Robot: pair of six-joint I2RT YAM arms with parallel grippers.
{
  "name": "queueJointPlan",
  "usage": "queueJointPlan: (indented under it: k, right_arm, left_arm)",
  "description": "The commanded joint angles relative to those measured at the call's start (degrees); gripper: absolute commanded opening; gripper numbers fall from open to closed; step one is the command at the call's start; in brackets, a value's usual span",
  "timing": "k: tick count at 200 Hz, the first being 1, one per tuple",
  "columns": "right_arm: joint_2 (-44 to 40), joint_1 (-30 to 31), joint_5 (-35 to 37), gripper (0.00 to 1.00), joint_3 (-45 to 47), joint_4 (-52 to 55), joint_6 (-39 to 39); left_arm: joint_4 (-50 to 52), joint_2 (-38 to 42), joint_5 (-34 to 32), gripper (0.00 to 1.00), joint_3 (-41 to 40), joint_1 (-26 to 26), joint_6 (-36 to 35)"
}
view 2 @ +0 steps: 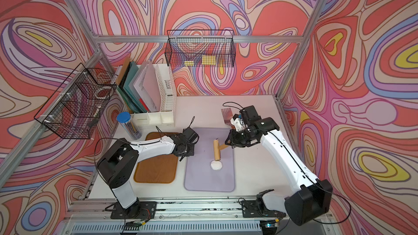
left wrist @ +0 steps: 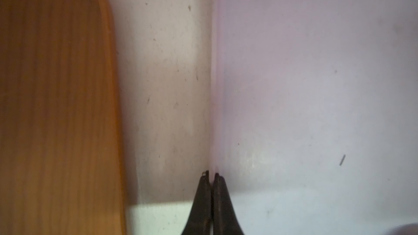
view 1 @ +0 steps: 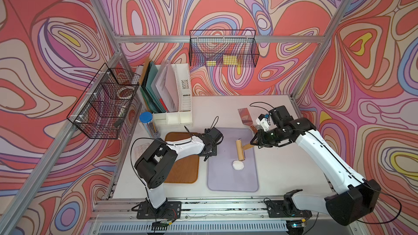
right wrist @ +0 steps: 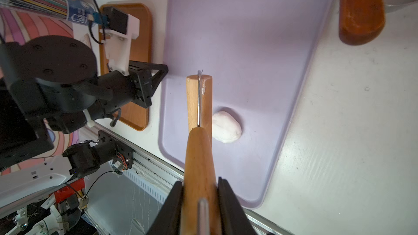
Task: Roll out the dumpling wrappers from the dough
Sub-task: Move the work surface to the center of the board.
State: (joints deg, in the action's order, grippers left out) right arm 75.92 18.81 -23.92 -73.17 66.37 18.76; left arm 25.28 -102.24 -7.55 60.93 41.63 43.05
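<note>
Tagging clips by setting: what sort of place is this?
Probably a lab robot cell, not a kitchen: aluminium frame, patterned wall panels, dough beside a wooden roller on a lilac tray.

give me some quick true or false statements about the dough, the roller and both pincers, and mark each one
1. The right pincer grips the wooden roller by its handle. True.
2. The dough is already a thin flat disc. False: it is a small rounded lump.
3. The dough lies on the brown tray. False: it lies on the purple tray, beside the roller.
4. The left pincer is shut on the purple tray's edge. True.
</note>
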Motion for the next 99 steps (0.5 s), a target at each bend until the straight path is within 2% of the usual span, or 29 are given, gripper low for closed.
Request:
queueJointPlan:
  k: [1,17,29,61,99]
  right_arm:
    - [2.7,2.5,3.9,0.00,-1.8,2.1,2.3]
    - [4.5,5.4,3.8,0.00,-3.2,1.4,4.1]
    - [6.2,7.0,6.5,0.00,-4.8,2.3,4.9]
    - [9.2,8.0,11.2,0.00,-5.5,3.2,5.6]
    - [10.8,9.1,11.0,0.00,-4.3,0.2,6.3]
  left_arm:
    - [-2.0,-1.0,-2.8,0.00,1.0,-1.4,1.2]
    - [-2.9,-0.8,-3.3,0.00,0.7,-2.0,2.0]
    - [-3.8,-0.6,-3.3,0.00,0.4,-2.2,2.8]
    - [-5.6,-0.8,-3.8,0.00,0.3,-2.7,4.1]
    - [-6.5,-1.8,-2.3,0.00,0.1,-3.3,4.1]
